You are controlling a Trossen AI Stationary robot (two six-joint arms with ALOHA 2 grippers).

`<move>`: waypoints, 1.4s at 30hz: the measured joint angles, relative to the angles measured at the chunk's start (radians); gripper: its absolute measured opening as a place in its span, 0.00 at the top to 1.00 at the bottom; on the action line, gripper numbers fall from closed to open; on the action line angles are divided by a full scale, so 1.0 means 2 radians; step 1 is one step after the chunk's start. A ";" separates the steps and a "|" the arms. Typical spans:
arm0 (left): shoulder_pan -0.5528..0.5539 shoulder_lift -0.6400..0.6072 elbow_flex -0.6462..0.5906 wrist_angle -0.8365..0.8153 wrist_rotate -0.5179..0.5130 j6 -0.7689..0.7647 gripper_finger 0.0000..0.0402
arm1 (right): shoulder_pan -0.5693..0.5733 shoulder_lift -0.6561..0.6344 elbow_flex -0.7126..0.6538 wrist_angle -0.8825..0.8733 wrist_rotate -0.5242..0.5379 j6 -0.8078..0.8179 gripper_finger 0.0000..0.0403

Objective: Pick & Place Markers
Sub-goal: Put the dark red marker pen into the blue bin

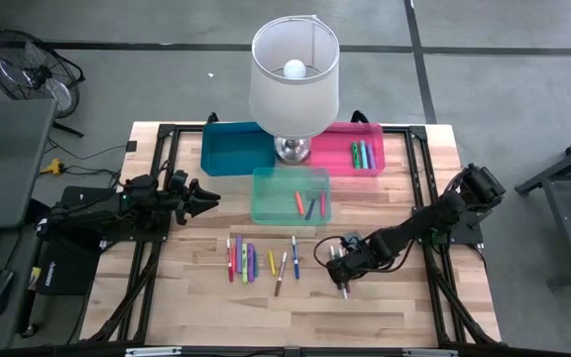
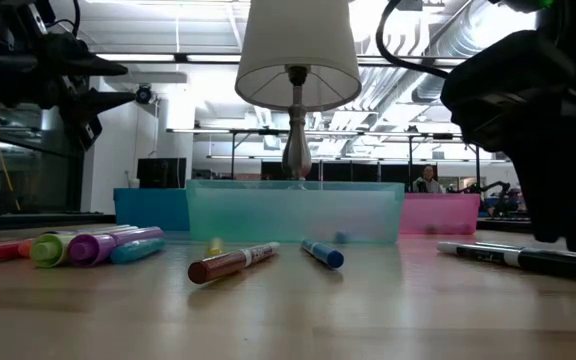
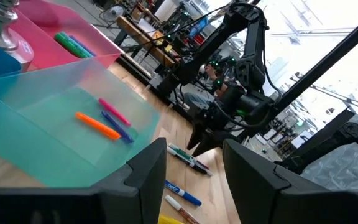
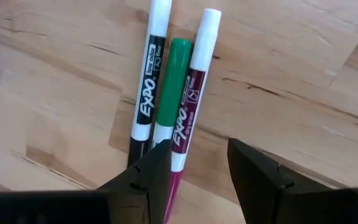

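The right gripper (image 4: pixel 194 163) hangs low over three markers (image 4: pixel 178 93) lying side by side on the table (image 1: pixel 395 307), fingers apart, ready to pinch one. The left gripper (image 1: pixel 204 196) waits open beside the green bin (image 1: pixel 290 220)

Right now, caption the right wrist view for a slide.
Open right gripper poised over three Expo markers lying side by side on the wooden table.

High view: straight down over whole table (image 1: pixel 385 297). Low view: tabletop height, level, facing teal bin (image 2: pixel 293 212). Left wrist view shares bin; right wrist close above markers (image 4: pixel 166 93).
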 joint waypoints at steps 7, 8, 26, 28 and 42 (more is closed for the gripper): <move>0.000 0.000 0.000 -0.002 0.000 0.000 0.61 | 0.001 0.012 0.001 0.007 -0.003 0.000 0.64; 0.000 0.000 0.000 -0.002 0.000 0.000 0.61 | 0.001 0.016 0.001 0.009 -0.004 0.000 0.64; 0.000 0.000 0.001 -0.009 0.000 -0.001 0.61 | 0.020 0.030 0.002 -0.025 -0.037 0.034 0.64; 0.000 0.000 0.001 -0.009 0.000 -0.001 0.61 | 0.031 0.030 0.002 -0.027 -0.034 0.049 0.64; 0.000 0.000 0.001 -0.010 0.000 -0.001 0.61 | 0.055 0.030 0.001 -0.038 -0.025 0.036 0.72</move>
